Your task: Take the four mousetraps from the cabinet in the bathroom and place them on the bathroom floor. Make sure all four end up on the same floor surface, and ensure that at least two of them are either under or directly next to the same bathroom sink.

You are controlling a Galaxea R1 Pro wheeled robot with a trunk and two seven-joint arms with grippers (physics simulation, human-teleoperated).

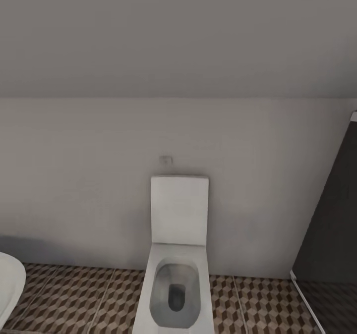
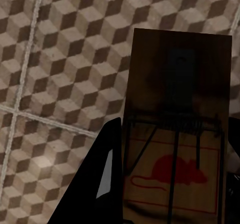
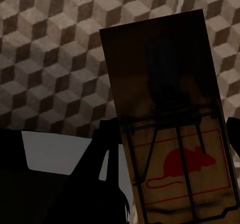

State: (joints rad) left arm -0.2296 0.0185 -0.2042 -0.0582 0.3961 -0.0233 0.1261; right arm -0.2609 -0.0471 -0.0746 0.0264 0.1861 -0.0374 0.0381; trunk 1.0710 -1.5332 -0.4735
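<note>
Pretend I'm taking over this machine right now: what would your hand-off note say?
Left tool: shut on a mousetrap, held above the patterned bathroom floor.
Right tool: shut on a second mousetrap, also over the tiles.
Head view faces the white toilet and the wall.
Done: two traps are in hand.
Left: set both down, probably beside the sink, then fetch the other two from the cabinet.

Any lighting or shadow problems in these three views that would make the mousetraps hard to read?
Left wrist view: mousetrap is dim at its far end, but the red mouse print reads clearly; the finger is near-black. Right wrist view: mousetrap likewise dark toward the far end, sharp print. Head view: flat, even light, soft shadow along the wall behind the toilet.
</note>
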